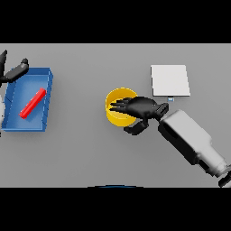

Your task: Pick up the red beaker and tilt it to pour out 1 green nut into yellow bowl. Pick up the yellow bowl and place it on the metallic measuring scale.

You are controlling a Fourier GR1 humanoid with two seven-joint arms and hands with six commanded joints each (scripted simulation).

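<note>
The yellow bowl (116, 107) stands near the table's middle. My right hand (143, 108) reaches in from the right, its straight fingers stretched over the bowl's right half. Its thumb lies outside the bowl's lower right wall, so the hand is open around the rim. The red beaker (33, 103) lies tilted on its side inside a blue tray (45, 77) at the left. My left hand (15, 70) hovers open at the tray's upper left corner, clear of the beaker. The metallic scale (170, 80), a pale square plate, sits up and to the right of the bowl. No green nut shows.
The right forearm (191, 137) slants across the table's lower right. Bare grey table lies between the tray and the bowl.
</note>
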